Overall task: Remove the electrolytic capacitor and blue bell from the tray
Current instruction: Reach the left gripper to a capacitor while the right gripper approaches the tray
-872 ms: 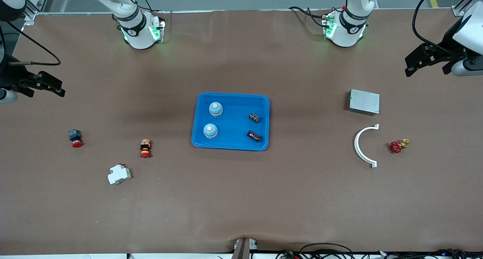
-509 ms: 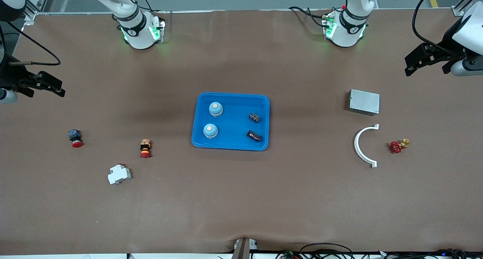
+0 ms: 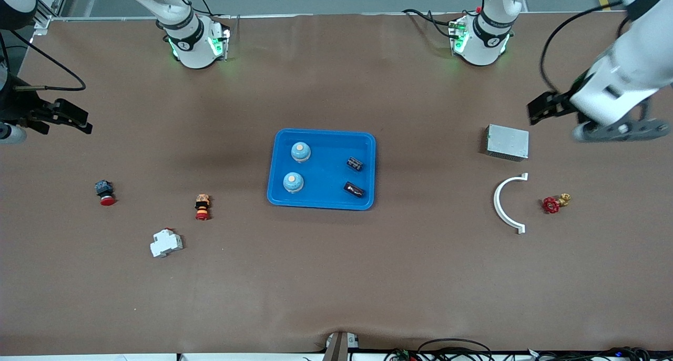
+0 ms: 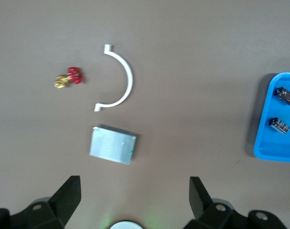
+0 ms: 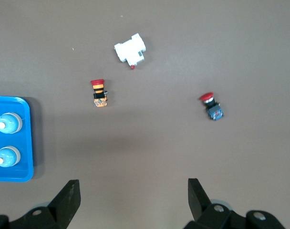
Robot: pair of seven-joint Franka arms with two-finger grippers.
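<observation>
A blue tray (image 3: 324,166) sits mid-table. In it stand two pale blue bells (image 3: 301,152) (image 3: 293,182), with two dark capacitors (image 3: 355,164) (image 3: 354,189) lying at the tray's left-arm end. My left gripper (image 3: 539,111) is open in the air near the silver box, well clear of the tray; its wrist view catches the tray edge (image 4: 266,140) and both capacitors (image 4: 288,95) (image 4: 280,125). The right gripper (image 3: 81,123) is open and holds nothing, over the table at the right arm's end. Both bells (image 5: 6,124) (image 5: 4,156) appear in its wrist view.
At the left arm's end lie a silver box (image 3: 507,142), a white curved bracket (image 3: 503,203) and a red-handled brass valve (image 3: 553,203). Toward the right arm's end are a blue-and-red push button (image 3: 104,191), an orange-and-red button (image 3: 202,207) and a white breaker (image 3: 166,243).
The left arm has swung in over the table toward the silver box, its gripper still open. The right arm has barely moved. Nothing in the tray has shifted.
</observation>
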